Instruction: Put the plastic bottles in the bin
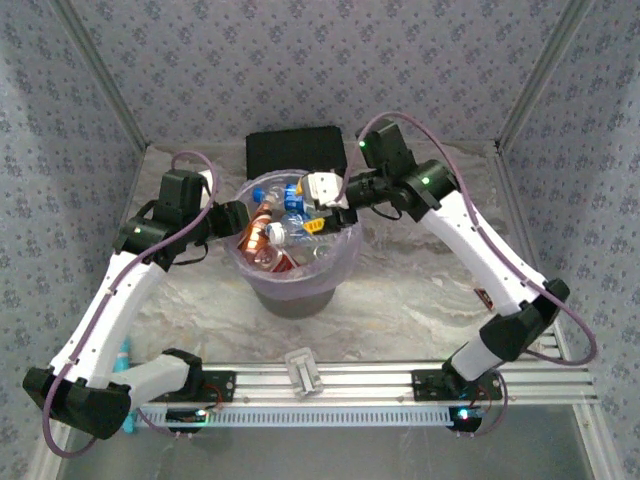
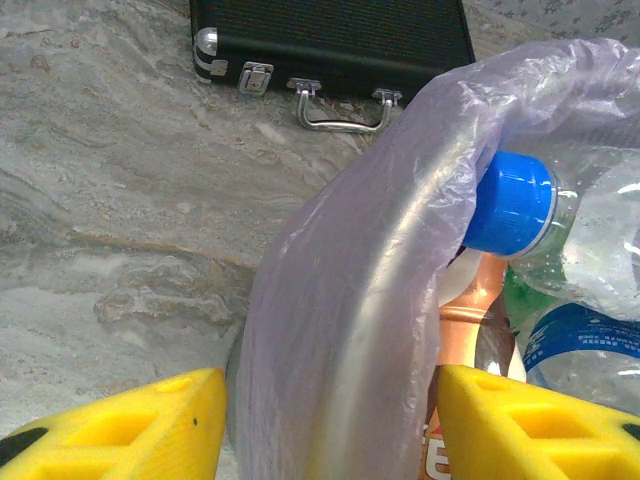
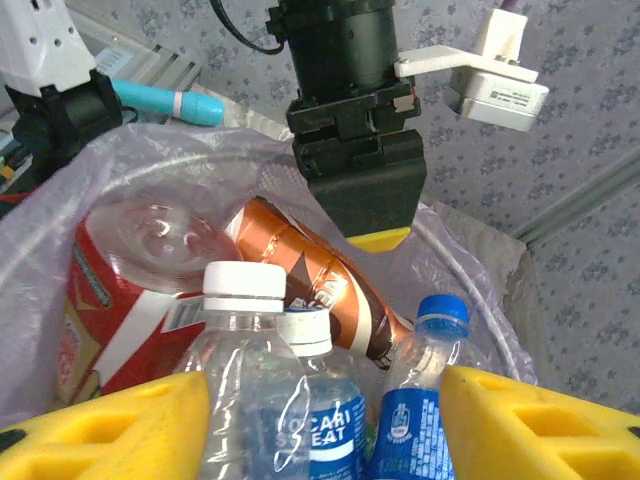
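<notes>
The round grey bin lined with a lavender plastic bag [image 1: 345, 262] stands in the middle of the marbled grey tabletop [image 1: 420, 290]. The small plastic bottles [image 1: 285, 230] lie piled inside it.

The left claw [image 1: 235, 218] is at the bin's left rim. From its wrist view, 1 yellow finger [image 2: 150, 425] sits outside the bag-covered rim [image 2: 350, 330] and the other inside. The rim fills the gap between them, but the claw is part open. A clear bottle with a blue cap [image 2: 510, 205] lies just inside the rim there.

The right claw [image 1: 318, 222] hangs over the far right part of the bin. Its yellow fingers [image 3: 110, 430] stand apart and look released. 3 bottle tops show between them:
- a clear bottle with a white cap [image 3: 242, 290]
- a blue-labelled bottle with a white cap [image 3: 318, 410]
- a blue-capped bottle [image 3: 425, 370]

I can't tell if either finger touches one. Further in lie an amber bottle [image 3: 310, 270] and a clear bottle with a red label [image 3: 130, 270].

A flat black case [image 1: 297, 152] lies just beyond the bin. A white clip-like block [image 1: 302, 368] sits on the near rail. A turquoise tube [image 1: 122, 355] lies near left, beside the left arm.
</notes>
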Action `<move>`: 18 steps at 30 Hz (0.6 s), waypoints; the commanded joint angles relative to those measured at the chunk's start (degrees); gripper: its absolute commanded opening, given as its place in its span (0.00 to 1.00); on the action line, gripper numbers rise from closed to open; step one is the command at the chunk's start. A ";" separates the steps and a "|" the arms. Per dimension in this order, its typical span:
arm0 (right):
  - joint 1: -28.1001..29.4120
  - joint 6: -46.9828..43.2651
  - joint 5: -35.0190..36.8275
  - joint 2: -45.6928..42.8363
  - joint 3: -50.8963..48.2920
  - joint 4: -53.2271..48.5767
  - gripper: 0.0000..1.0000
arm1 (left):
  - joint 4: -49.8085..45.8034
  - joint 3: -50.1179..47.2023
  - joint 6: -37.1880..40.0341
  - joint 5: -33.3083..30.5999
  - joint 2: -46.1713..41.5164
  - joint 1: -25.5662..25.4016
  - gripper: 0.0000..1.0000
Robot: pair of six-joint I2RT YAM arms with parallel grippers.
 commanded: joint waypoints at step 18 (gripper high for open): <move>1.28 2.04 0.41 4.24 1.31 0.86 0.53 | 3.01 1.58 -1.64 3.71 1.31 0.41 0.58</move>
